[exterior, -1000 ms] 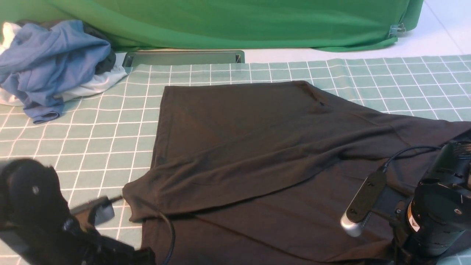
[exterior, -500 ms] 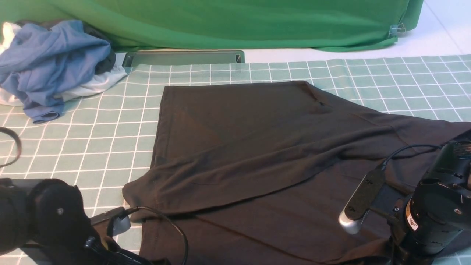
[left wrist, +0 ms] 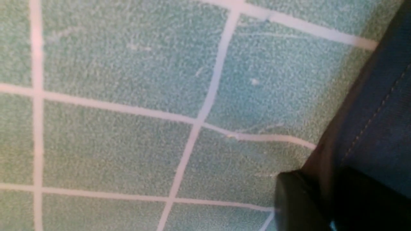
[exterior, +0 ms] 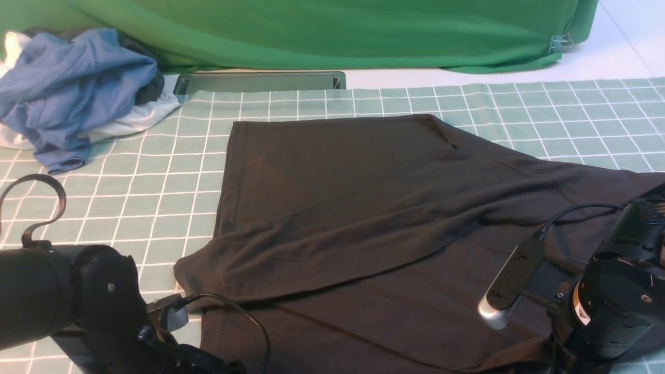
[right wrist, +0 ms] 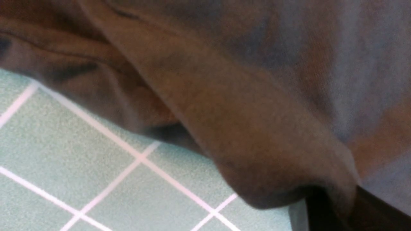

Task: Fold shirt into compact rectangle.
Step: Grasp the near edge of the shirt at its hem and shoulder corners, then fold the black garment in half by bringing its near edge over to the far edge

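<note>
My left gripper (left wrist: 308, 205) is cut off in front view; its wrist camera shows one finger at the shirt (exterior: 363, 223) hem, and I cannot tell its spacing. The shirt sprawls across the checked cloth (exterior: 156, 197). The right gripper (right wrist: 334, 208) clamps a bunched fold, seen only wrist-side.

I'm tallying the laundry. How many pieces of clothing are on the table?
3 clearly: the black shirt spread in the middle, a crumpled blue garment at the far left, a white garment under it. A dark bit behind the blue may be a fourth.
</note>
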{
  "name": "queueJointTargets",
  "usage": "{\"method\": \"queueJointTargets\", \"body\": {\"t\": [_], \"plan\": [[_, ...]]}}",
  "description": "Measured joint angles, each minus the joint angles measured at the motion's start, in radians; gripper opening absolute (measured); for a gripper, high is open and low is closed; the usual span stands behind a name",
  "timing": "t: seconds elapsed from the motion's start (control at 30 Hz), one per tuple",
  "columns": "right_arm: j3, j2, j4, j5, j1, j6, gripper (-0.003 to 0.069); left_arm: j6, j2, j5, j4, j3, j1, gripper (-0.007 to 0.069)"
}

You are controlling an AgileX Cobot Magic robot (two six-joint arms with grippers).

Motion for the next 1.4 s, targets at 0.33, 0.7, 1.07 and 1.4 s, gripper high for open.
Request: {"method": "queueJointTargets", "body": {"t": [0.33,0.7,1.07,1.4], "plan": [[-0.022,0.0,0.007,0.059,0.0,0.03,0.0064,-0.012,-0.073,-0.042,0.033,-0.022,0.0,0.003],[-0.202,0.002,0.014,0.124,-0.015,0.075,0.0064,-0.007,-0.106,-0.015,0.046,-0.255,0.171,0.003],[-0.465,0.187,0.016,0.013,-0.212,0.021,0.0064,0.116,0.081,-0.045,-0.042,-0.497,0.332,0.003],[-0.812,0.485,0.019,-0.039,-0.309,0.003,0.0064,0.123,0.425,-0.067,-0.05,-0.884,0.387,0.003]]}}
